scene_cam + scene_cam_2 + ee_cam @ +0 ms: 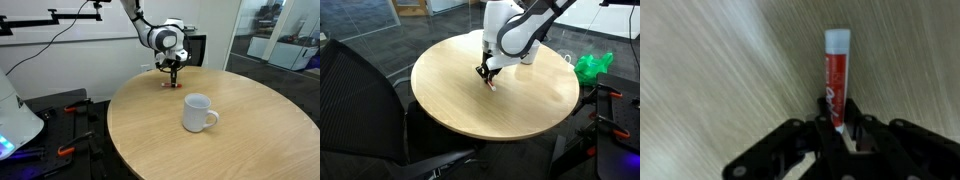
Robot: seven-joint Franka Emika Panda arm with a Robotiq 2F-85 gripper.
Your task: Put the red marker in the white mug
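Observation:
The red marker (836, 75) has a whitish end pointing away from my wrist. Its near end sits between my fingers. My gripper (840, 128) is closing on the marker, low over the round wooden table (250, 130). In both exterior views the gripper (173, 76) (487, 74) is over the tabletop, with the marker (492, 85) lying flat between the fingertips. The white mug (197, 112) stands upright near the table's middle, handle to the right, well apart from the gripper. The mug does not show in the wrist view.
A dark office chair (365, 110) stands close to the table's edge. A green bag (592, 66) lies on the floor beyond the table. Orange-handled tools (70, 108) lie on a dark surface beside the table.

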